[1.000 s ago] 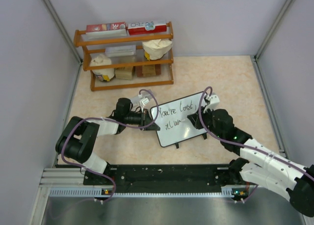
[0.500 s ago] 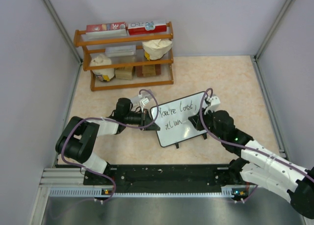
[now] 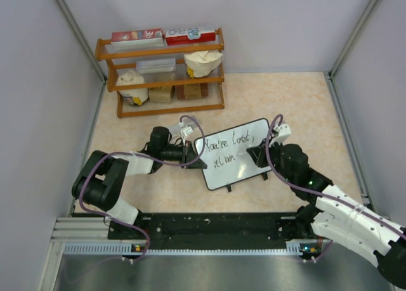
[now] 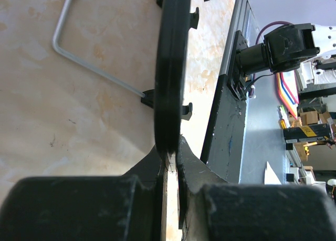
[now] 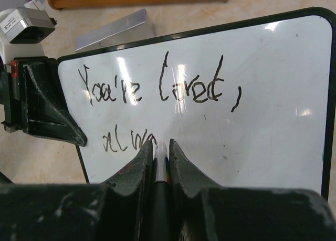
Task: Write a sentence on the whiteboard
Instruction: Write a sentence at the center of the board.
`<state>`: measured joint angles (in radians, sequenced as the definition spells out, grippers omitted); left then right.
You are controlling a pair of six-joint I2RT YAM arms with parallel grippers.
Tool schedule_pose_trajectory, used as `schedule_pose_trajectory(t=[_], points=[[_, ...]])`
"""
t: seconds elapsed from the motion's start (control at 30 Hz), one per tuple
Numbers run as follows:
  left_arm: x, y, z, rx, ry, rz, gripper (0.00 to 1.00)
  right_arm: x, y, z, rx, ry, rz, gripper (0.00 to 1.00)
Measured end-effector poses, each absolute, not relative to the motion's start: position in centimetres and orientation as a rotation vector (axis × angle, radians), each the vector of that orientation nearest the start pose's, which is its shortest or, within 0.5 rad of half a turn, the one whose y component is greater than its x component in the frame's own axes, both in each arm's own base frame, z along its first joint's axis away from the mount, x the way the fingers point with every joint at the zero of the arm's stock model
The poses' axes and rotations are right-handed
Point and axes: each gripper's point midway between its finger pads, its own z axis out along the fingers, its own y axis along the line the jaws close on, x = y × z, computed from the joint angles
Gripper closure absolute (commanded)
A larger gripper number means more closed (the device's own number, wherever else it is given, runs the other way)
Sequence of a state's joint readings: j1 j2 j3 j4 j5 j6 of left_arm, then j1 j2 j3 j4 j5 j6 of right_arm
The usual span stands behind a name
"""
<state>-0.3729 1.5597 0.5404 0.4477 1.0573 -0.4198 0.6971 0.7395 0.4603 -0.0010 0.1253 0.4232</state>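
Observation:
The whiteboard (image 3: 244, 167) stands tilted mid-table, black-framed. The sentence (image 3: 232, 141) reads "You're loved," on the first line with "alwa" (image 5: 128, 141) begun below. My left gripper (image 3: 192, 156) is shut on the whiteboard's left edge; the left wrist view shows the black frame (image 4: 170, 67) edge-on between the jaws (image 4: 171, 152). My right gripper (image 3: 254, 156) is shut on a marker (image 5: 160, 162), white and black, its tip just off the board near the end of "alwa" (image 5: 160, 144). The left gripper's fingers (image 5: 44, 107) show at the board's left edge in the right wrist view.
A wooden shelf rack (image 3: 163, 72) with boxes and bags stands at the back left. A metal stand leg (image 4: 89, 60) of the board rests on the table behind it. The black base rail (image 3: 216, 226) runs along the near edge. Grey walls enclose the table.
My right gripper has shifted slightly to the right along the second line, and the lower writing has grown a little. The left gripper and board have not moved.

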Motion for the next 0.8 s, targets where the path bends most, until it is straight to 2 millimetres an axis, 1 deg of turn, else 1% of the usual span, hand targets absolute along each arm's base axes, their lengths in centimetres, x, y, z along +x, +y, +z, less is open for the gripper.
schedule_pose_trajectory(t=[0.2,0.47,0.8], points=[[21.9,-25.9,9.0,0.622,2.122,-1.579,1.0,24.7,19.5,18.1,-0.156,1.89,0.636,1.0],[21.9,-25.9,9.0,0.622,2.122,-1.579,1.0,25.0,19.8,17.1,-0.163,1.922,0.622,1.0],[21.9,-25.9,9.0,0.622,2.122,-1.579,1.0,25.0,19.7,16.9,-0.165,1.928,0.624,1.0]])
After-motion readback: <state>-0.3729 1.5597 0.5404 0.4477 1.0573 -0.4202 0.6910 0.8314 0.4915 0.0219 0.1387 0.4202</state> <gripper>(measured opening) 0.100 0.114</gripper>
